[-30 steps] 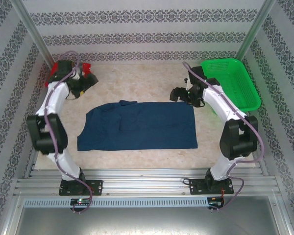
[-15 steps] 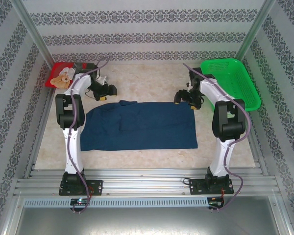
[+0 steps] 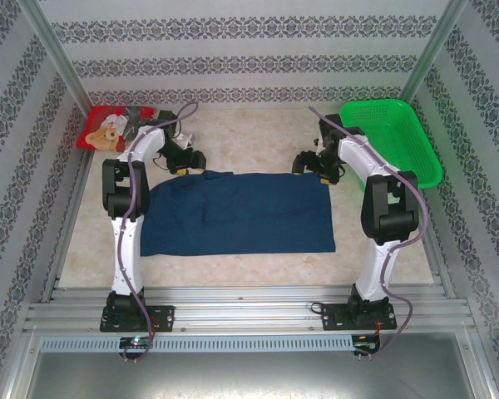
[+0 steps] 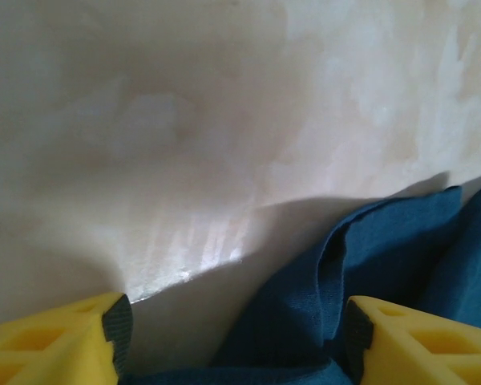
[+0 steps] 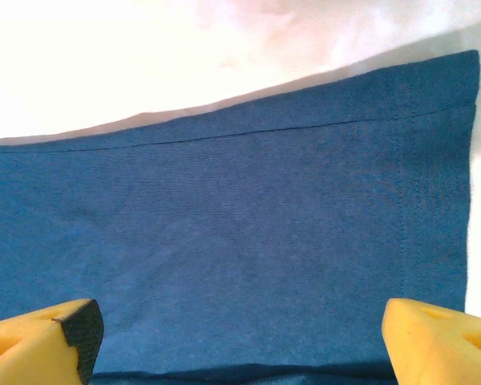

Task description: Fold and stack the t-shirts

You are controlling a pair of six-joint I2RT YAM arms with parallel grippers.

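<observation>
Spread shirt [image 3: 237, 212] at table [image 3: 249, 137] ctr, 2nd shirt [image 3: 108, 130] in far-L corner, basket [image 3: 397, 145] in far-R corner

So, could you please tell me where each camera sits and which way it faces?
Top external: above and behind, looking down on navy t-shirt, red t-shirt, green basket; both arms show.
Left wrist: on the left arm, facing down at the shirt's rumpled edge; yellow fingers show.
Right wrist: on the right arm, facing down at its hemmed corner; yellow fingers show.
Shared: navy t-shirt.
</observation>
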